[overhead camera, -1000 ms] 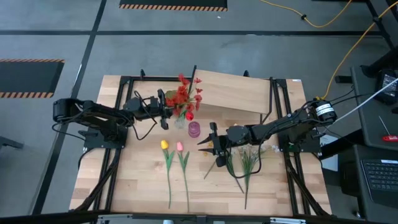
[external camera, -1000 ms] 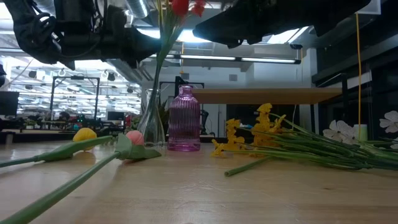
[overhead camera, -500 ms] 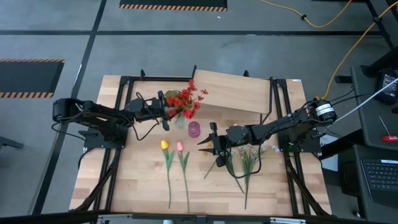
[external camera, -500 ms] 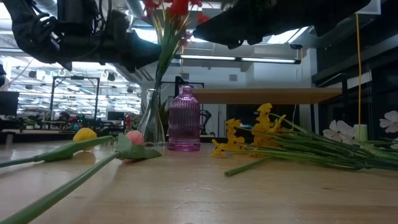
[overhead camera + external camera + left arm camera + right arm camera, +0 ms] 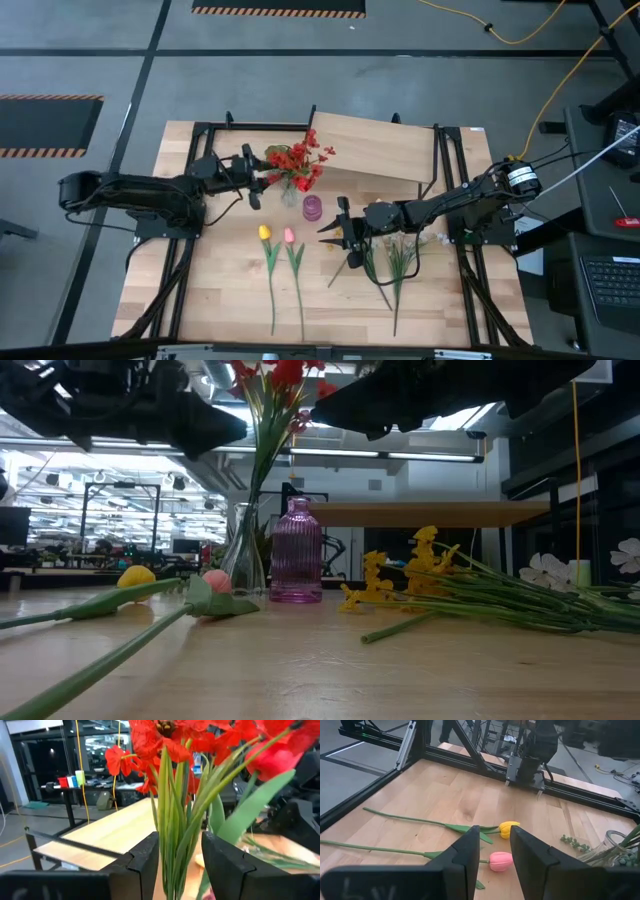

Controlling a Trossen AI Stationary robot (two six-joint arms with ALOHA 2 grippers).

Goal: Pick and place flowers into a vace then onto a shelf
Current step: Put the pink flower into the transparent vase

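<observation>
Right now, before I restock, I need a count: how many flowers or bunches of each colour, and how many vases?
Red bunch, in clear vase: 1
Yellow tulip: 1
Pink tulip: 1
Yellow bunch: 1
White bunch: 1
Clear vase: 1
Purple vase: 1
Total: 7

A pale, matt wooden worktop (image 5: 230,300) is framed in black metal. Ribbed, glossy pink glass is seen on the bottle (image 5: 296,555).

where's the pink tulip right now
In the high view the pink tulip lies flat on the tabletop, left of centre, just right of the yellow tulip and in front of the purple ribbed vase.
</observation>
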